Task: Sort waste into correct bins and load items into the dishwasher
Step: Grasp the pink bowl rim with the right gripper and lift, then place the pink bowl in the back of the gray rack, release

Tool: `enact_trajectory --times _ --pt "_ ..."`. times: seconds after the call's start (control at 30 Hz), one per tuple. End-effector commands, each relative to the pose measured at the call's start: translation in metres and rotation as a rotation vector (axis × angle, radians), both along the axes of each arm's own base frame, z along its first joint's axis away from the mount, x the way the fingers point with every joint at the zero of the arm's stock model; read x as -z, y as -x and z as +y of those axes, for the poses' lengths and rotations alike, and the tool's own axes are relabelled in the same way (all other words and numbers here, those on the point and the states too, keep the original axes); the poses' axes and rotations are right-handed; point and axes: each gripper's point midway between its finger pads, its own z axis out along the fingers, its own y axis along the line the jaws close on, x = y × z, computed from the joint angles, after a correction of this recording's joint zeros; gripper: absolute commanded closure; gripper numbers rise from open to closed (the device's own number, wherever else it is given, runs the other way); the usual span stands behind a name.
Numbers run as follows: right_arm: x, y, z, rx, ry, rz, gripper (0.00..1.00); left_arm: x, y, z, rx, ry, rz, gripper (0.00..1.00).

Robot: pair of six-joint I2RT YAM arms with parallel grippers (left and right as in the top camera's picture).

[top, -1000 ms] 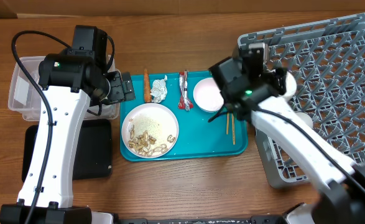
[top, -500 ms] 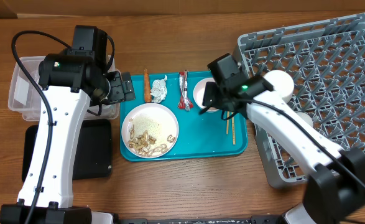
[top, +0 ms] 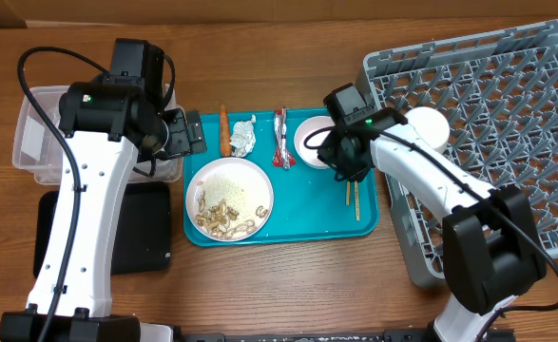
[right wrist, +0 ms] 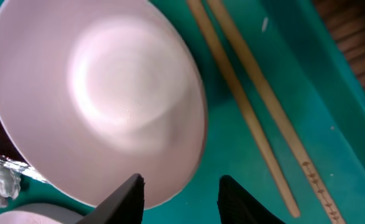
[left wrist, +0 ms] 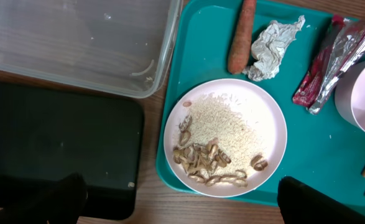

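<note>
1. R gripper (right wrist: 179, 200) has come down to the round pinkish-white bowl (right wrist: 101, 93); fingers closing, bowl rim between them.
2. Two thin wooden chopsticks (right wrist: 299, 149) lie just beside it on teal plastic tray (right wrist: 337, 87).
3. L gripper (left wrist: 181, 204) spread wide, empty; round white plate (left wrist: 274, 121) w/ tan shell scraps (left wrist: 207, 165) just ahead.

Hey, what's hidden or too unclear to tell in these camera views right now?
- Right wrist: only the tips of the right gripper show, and blur hides whether the jaws touch the pinkish bowl.
- Overhead: the right arm covers part of that bowl's rim.
- Overhead: the left arm hides much of the black tray.
- Left wrist: the wrapper has print too small to read.
</note>
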Motion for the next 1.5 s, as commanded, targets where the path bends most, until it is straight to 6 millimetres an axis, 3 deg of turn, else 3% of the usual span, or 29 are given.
enact_trajectory --times 0.0,0.07,0.17,0.37,0.57,0.73,0.87,1.0,1.13,1.3,1.4,1.47 --pt "0.003 0.003 -0.002 0.028 0.003 0.011 0.59 -0.001 -0.003 0.004 -0.022 -0.008 -0.007 0.0" --pt "0.002 0.001 -0.003 0.031 0.011 0.001 0.6 -0.001 -0.003 0.004 -0.022 -0.008 -0.007 0.0" --pt "0.002 0.001 -0.003 0.032 0.01 -0.002 0.7 -0.001 -0.003 0.004 -0.022 -0.008 -0.007 0.0" --pt "0.004 0.001 -0.003 0.032 0.011 0.0 0.7 -0.001 -0.003 0.004 -0.022 -0.008 -0.007 0.0" --pt "0.02 0.009 -0.006 0.06 0.006 0.015 0.7 -0.001 -0.003 0.004 -0.022 -0.008 -0.007 0.0" --pt "0.014 -0.002 -0.003 0.028 -0.003 -0.032 0.96 -0.001 -0.003 0.004 -0.022 -0.008 -0.007 0.0" --pt "-0.003 -0.014 -0.001 -0.109 0.033 -0.091 0.96 -0.001 -0.003 0.004 -0.022 -0.008 -0.007 0.0" --pt "-0.031 -0.015 -0.018 -0.096 0.127 -0.105 0.96 -0.001 -0.003 0.004 -0.022 -0.008 -0.007 0.0" --pt "-0.08 -0.021 -0.047 -0.113 0.282 -0.199 0.96 -0.001 -0.003 0.004 -0.022 -0.008 -0.007 0.0" --pt "-0.168 -0.034 -0.107 -0.079 0.633 -0.425 0.96 -0.001 -0.003 0.004 -0.022 -0.008 -0.007 0.0" --pt "-0.222 -0.028 -0.156 0.074 0.924 -0.528 0.96 -0.001 -0.003 0.004 -0.022 -0.008 -0.007 0.0" --pt "-0.247 -0.021 -0.182 0.167 1.1 -0.552 0.96 -0.001 -0.003 0.004 -0.022 -0.008 -0.007 0.0"
